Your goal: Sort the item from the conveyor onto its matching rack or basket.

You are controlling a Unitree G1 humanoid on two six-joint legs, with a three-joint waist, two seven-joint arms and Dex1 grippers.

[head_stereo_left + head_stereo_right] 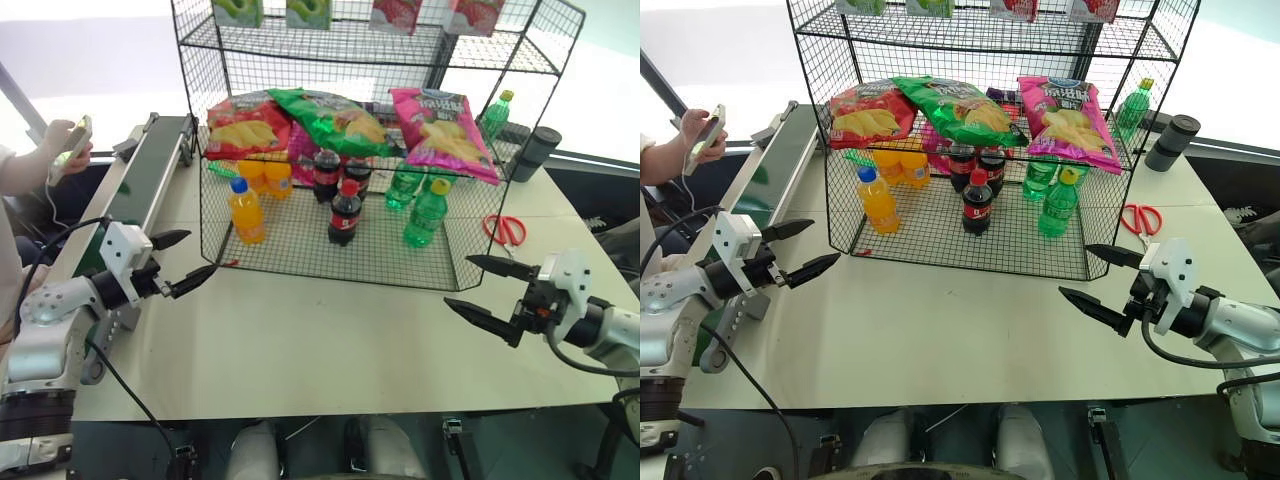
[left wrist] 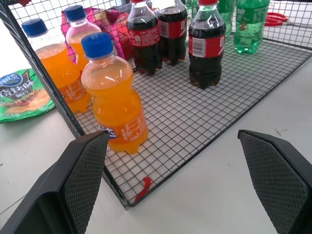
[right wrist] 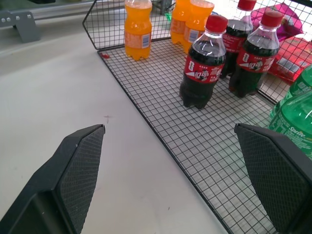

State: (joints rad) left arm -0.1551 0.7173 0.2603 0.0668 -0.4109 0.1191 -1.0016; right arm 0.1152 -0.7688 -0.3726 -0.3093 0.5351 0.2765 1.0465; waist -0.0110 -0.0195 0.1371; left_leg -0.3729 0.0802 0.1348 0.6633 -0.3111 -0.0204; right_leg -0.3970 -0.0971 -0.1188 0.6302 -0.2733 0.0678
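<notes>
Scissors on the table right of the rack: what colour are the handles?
Red handles on the scissors, clearest in the left eye view.

The white table (image 1: 330, 350) bears the wire rack (image 1: 300, 245), conveyor (image 1: 140, 185) and red scissors (image 1: 507, 229).

A green bottle (image 3: 297, 124) in the rack (image 3: 195, 141) reads "Sprite"; other labels are illegible.

Left hand (image 1: 186, 261) and right hand (image 1: 484, 288) hover apart, fingers spread wide, empty.
</notes>
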